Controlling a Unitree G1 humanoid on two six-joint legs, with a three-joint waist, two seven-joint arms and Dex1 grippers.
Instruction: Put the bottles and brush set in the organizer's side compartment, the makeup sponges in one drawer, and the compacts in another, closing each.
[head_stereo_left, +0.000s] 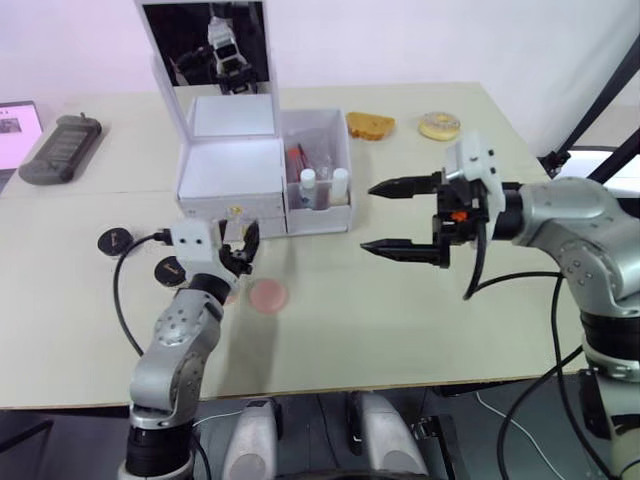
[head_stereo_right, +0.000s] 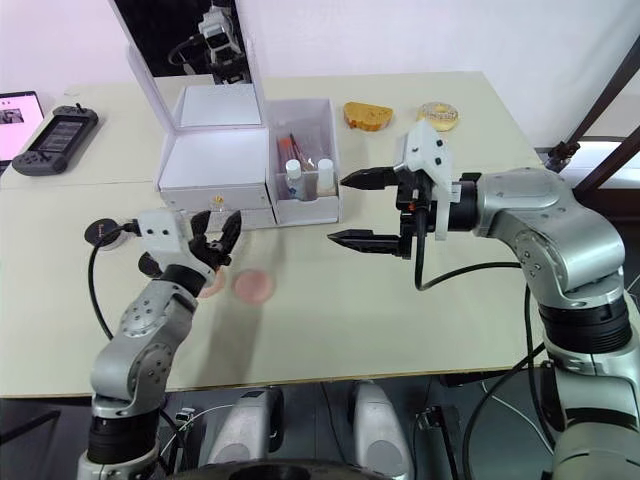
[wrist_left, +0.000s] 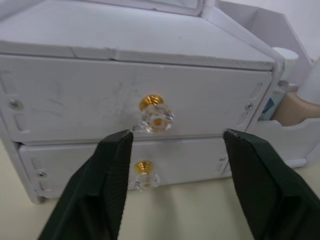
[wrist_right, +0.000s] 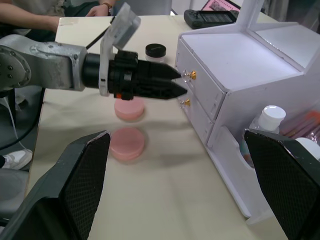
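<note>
- I see the white organizer (head_stereo_left: 232, 170) with a matte, boxy body; two stacked drawers (wrist_left: 135, 112), each with a gold-and-crystal knob (wrist_left: 156, 118), both shut.
- Bottles (head_stereo_left: 308, 183) stand in its side compartment; two round pink sponges (wrist_right: 127, 143) lie flat on the table (head_stereo_left: 400, 320).
- My left gripper (wrist_left: 175, 150) is part open just before the knobs, touching nothing.
- My right gripper (head_stereo_left: 405, 218) hangs wide and empty, level beside the compartment.

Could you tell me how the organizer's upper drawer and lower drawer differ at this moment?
The upper drawer has a taller front than the lower drawer. The upper drawer's knob shows in full between the left gripper's open fingers, and so does the lower drawer's knob. Both are white, shut, with gold-and-clear knobs.
</note>
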